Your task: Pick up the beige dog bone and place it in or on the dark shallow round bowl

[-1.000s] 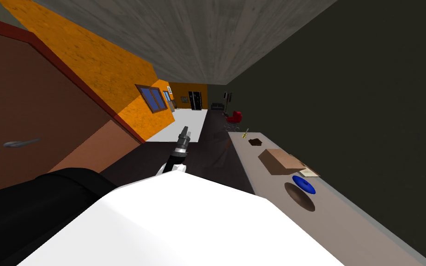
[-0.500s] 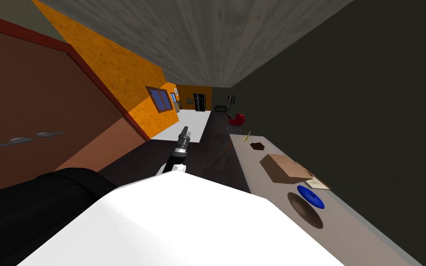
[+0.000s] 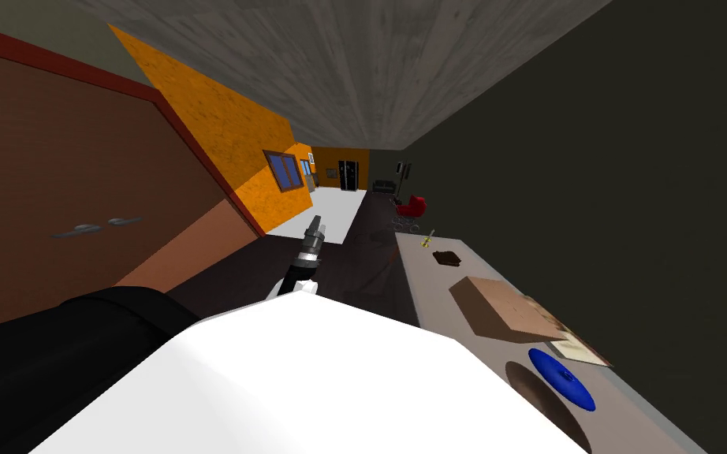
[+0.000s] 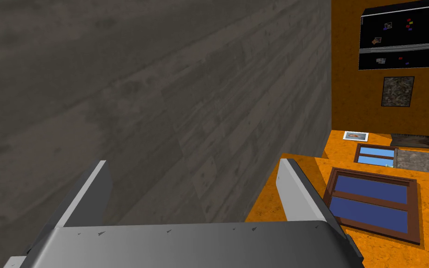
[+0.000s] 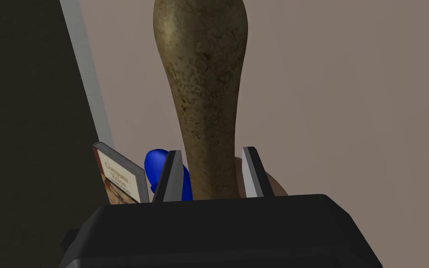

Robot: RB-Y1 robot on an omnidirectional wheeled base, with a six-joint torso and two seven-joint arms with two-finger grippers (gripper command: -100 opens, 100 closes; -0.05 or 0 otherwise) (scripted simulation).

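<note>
Pickup looks done: the right gripper [image 5: 211, 152] is clamped on the beige dog bone [image 5: 202, 70], with the shaft pinched between both fingers and the knobbed end running out past the tips over the table [image 5: 348, 93]. A blue disc [image 5: 155, 165] and a book [image 5: 118, 179] peek from behind one finger. The dark round bowl [image 3: 543, 394] lies beside that disc, so placing remains. The left gripper [image 4: 193, 162] hangs empty, fingers spread.

We see the bone [image 5: 199, 93] mottled olive-tan with dark specks. The counter [image 3: 433, 292] is pale grey-beige. On it the bowl [image 3: 543, 402] is dark brown, the disc [image 3: 563, 380] at its two o'clock bright blue, and the box [image 3: 504, 311] at the disc's eleven o'clock plain brown. The book [image 5: 116, 179] cover is cream with brown lettering.
</note>
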